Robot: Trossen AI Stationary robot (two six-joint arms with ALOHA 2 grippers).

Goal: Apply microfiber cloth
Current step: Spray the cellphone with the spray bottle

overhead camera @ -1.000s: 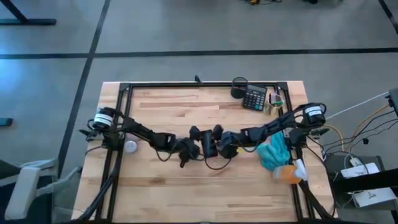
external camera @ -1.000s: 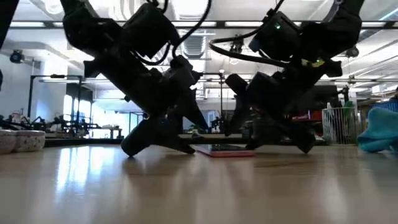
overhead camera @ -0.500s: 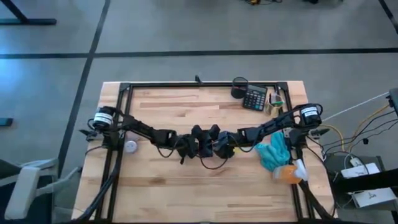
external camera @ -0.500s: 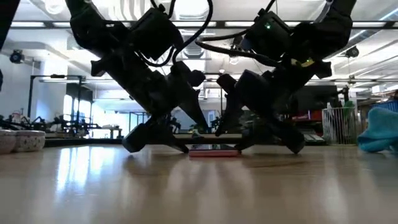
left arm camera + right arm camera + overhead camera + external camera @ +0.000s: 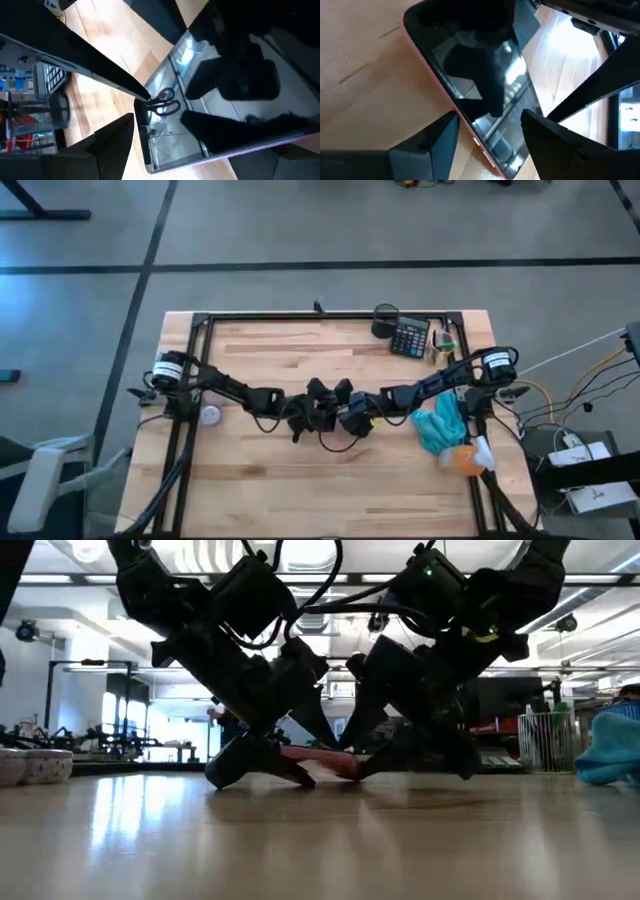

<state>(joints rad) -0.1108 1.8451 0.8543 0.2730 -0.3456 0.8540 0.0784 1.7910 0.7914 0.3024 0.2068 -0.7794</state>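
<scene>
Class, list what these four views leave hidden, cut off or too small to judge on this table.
1. Phone: in the high view both arms cover it; the low view shows only a reddish edge.
2. Microfiber cloth: cut off by the low view's right edge.
3. Left pincer and right pincer: whether either grips the phone is unclear.
4. Calculator: keys too small to read in the high view.

Both arms crowded the bench (image 5: 300, 470) centre; its near half lay open, while a calculator (image 5: 408, 338) blocked the far-right corner.
</scene>
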